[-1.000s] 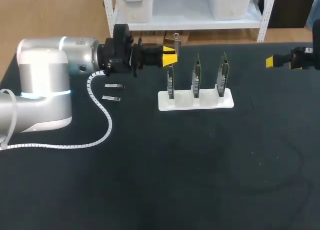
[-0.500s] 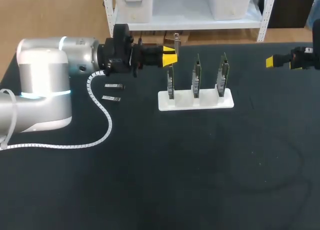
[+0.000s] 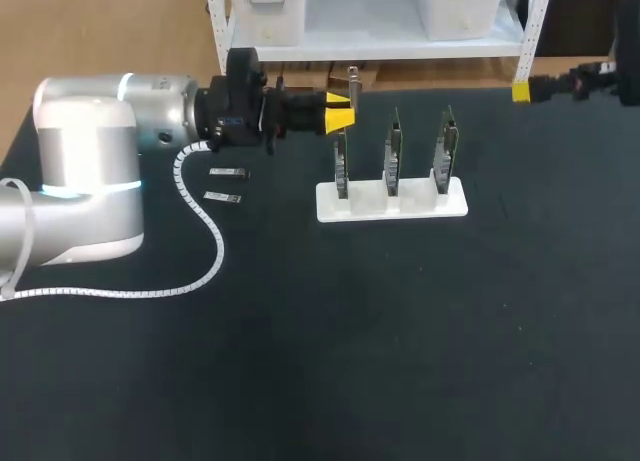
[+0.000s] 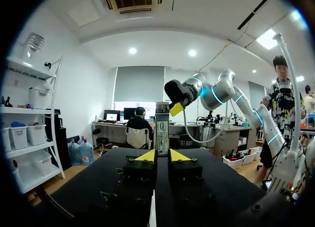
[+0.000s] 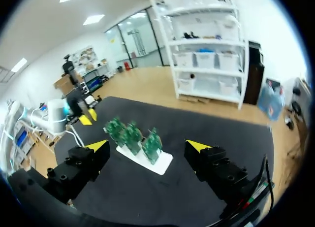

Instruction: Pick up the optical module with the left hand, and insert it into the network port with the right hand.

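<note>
Count:
- Optical modules, 3: held module [image 4: 162, 128] upright in the left gripper [image 4: 162, 157], loose module [image 3: 229, 172] and second loose module [image 3: 222, 197] flat on the table beside that gripper's wrist.
- Green boards, 3: first board [image 3: 342, 166], middle board [image 3: 393, 156], far board [image 3: 446, 151], just ahead of the left gripper.
- White holder [image 3: 392, 203], 1.

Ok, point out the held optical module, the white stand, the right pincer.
optical module [image 4: 162, 131]: left wrist view, middle of its upright body.
white stand [image 3: 328, 207]: head view, bare end of its base.
right pincer [image 5: 147, 145]: right wrist view, midway between its tips.
</note>
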Tool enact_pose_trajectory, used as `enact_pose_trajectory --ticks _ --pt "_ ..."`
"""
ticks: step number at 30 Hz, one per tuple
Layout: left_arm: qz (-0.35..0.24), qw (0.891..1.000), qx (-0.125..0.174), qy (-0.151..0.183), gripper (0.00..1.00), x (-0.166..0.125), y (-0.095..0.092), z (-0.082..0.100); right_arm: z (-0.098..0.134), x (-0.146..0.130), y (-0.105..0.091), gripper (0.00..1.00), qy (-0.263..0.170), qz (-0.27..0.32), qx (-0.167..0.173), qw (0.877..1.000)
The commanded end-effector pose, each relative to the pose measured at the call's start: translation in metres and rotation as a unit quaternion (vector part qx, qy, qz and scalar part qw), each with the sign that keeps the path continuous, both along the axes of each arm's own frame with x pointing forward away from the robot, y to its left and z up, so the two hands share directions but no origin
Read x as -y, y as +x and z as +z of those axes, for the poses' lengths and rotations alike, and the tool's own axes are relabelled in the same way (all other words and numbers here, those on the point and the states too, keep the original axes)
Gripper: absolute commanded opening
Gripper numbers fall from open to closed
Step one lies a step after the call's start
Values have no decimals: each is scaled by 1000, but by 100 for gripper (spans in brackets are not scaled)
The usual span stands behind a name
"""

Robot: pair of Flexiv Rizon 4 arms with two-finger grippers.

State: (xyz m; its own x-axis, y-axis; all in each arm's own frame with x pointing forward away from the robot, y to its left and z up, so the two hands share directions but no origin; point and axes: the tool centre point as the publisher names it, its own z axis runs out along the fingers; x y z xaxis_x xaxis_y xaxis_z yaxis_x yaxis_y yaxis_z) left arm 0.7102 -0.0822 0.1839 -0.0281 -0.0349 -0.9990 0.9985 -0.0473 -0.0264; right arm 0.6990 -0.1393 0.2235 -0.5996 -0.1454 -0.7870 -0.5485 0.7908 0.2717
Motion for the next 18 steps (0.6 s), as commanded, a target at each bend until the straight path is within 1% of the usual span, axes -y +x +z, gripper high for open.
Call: enact_pose_trajectory --ticks 1,4,5,7,8,11,15,18 --pt "2 1000 0 0 0 0 -1 0 8 -1 -1 100 64 109 17 992" --pt "2 1000 0 0 0 0 -1 0 11 -13 1 100 59 149 23 987" --pt "2 1000 0 0 0 0 -1 0 14 -20 1 100 60 174 21 983" --pt "2 1000 0 0 0 0 -1 0 16 -29 1 100 61 198 20 978" --pt "2 1000 0 0 0 0 -1 0 17 -36 1 100 61 220 18 973" --pt "2 1000 0 0 0 0 -1 0 17 -53 3 100 59 257 16 964" --pt "2 1000 0 0 0 0 -1 0 14 -72 6 100 59 292 13 955" --pt "2 1000 0 0 0 0 -1 0 11 -85 8 100 68 326 10 943"
